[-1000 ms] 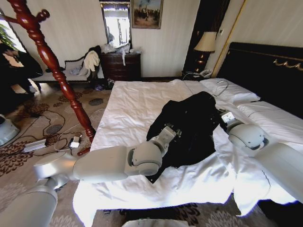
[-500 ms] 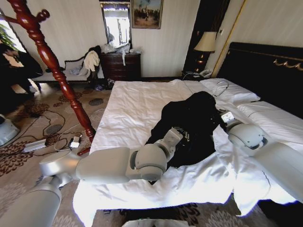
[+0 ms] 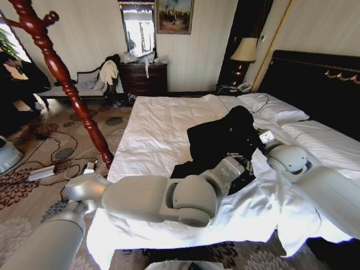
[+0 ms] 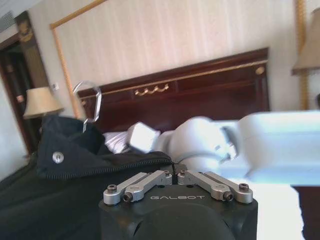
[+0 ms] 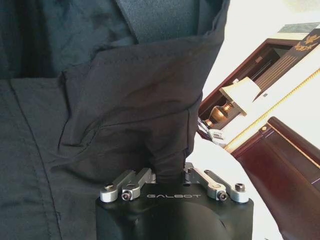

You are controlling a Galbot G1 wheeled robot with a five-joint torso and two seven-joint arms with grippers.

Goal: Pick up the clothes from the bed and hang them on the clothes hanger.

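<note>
Clamps a fold of the clothes (image 5: 125,100) in the right jaws, near the collar, holding the black bundle bunched up off the middle of the bed (image 3: 163,124); the left jaws are shut, pressed against the zipped near edge. Risks, by judgement, losing so small a pinch of limp, heavy cloth on a further lift, shaking the hanger hook (image 4: 99,100) loose from the collar where it pokes out, or dragging the sheet along under a trailing sleeve. Involves no containers, just the bed carrying the lower part of the garment.
</note>
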